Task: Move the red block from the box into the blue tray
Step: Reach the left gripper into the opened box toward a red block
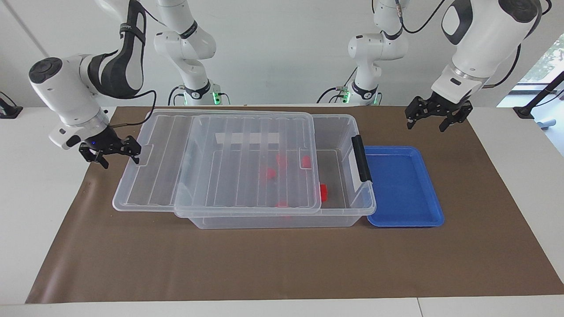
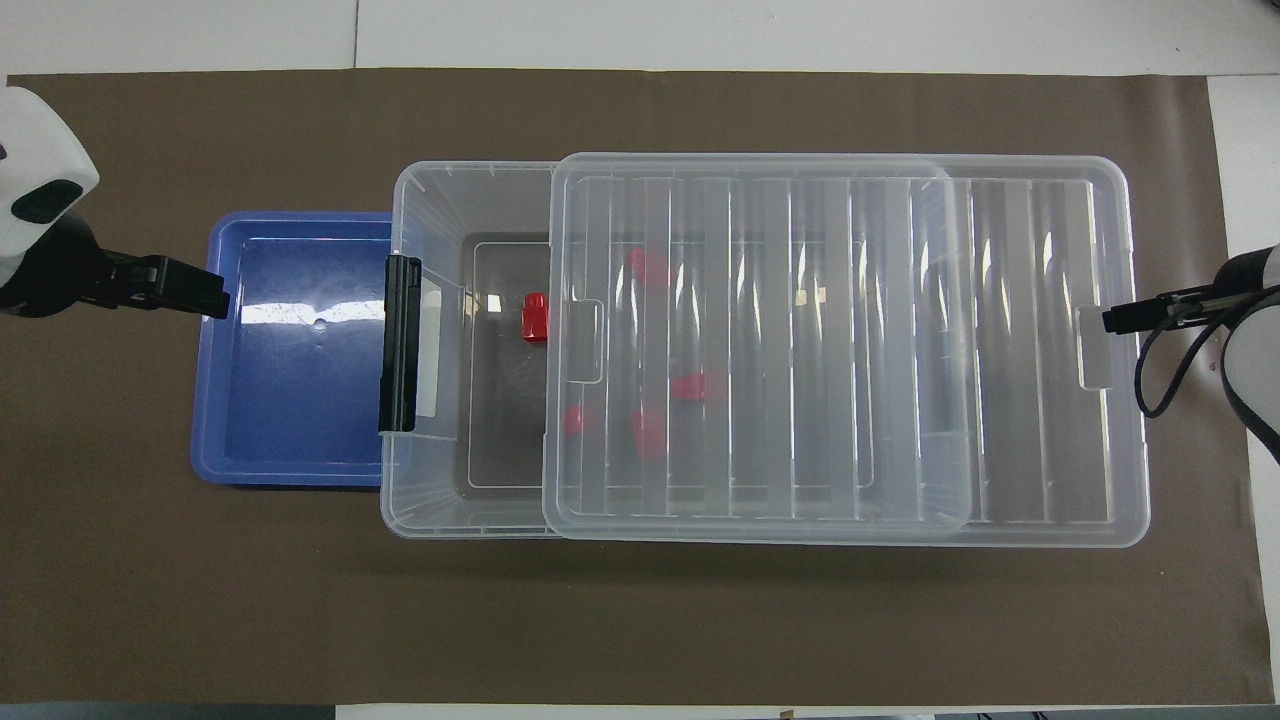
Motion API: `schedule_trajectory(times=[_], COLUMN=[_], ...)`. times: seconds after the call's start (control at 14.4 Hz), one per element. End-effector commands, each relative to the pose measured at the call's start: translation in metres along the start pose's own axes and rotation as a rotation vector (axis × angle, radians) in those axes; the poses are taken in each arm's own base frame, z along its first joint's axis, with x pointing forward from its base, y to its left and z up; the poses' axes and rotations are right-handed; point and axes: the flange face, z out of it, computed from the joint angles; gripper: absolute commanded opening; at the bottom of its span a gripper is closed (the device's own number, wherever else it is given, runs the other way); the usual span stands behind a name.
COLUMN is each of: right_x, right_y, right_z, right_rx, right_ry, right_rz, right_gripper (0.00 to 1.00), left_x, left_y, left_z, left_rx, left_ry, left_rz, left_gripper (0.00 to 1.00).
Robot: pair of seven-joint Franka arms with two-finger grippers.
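Observation:
The clear box stands mid-table. Its ribbed lid is slid toward the right arm's end, leaving the end by the blue tray uncovered. One red block lies in the uncovered part, also seen from overhead. Several more red blocks lie under the lid. The blue tray sits beside the box toward the left arm's end and holds nothing. My left gripper is open and empty, raised over the tray's outer edge. My right gripper is open and empty, close beside the lid's outer end.
A brown mat covers the table under everything. A black clip handle sits on the box's end wall next to the tray. The lid overhangs the box toward the right arm's end.

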Motion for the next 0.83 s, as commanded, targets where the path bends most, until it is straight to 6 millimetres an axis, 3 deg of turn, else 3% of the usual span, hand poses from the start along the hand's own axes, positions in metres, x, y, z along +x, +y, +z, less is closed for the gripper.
schedule_trajectory(times=[0.0,0.28,0.42,0.56,0.76], right_x=[-0.008,-0.014,-0.016,-0.02,-0.025], right_y=[0.022,0.036,0.041,0.052,0.066], right_z=[-0.007,-0.006,-0.007,-0.008,-0.012], right_rx=[-0.013,-0.018,-0.023,-0.029,-0.052], right_ry=[0.021,0.022,0.03,0.033,0.044], right_rz=[-0.038,-0.037,-0.052,-0.066,-0.095], right_gripper=[1.0,1.0,1.0,1.0,1.0], left_x=[-0.003,0.0,0.008,0.018,0.029], left_y=[0.053,0.126,0.17,0.19,0.206], left_z=[0.015,0.058,0.095,0.132,0.184], left_rx=[-0.011,-0.013,0.01,0.008,-0.002], left_ry=[0.029,0.075,0.075,0.11,0.114], left_rz=[-0.015,-0.062,-0.08,-0.117,-0.134], left_gripper=[1.0,1.0,1.0,1.0,1.0])
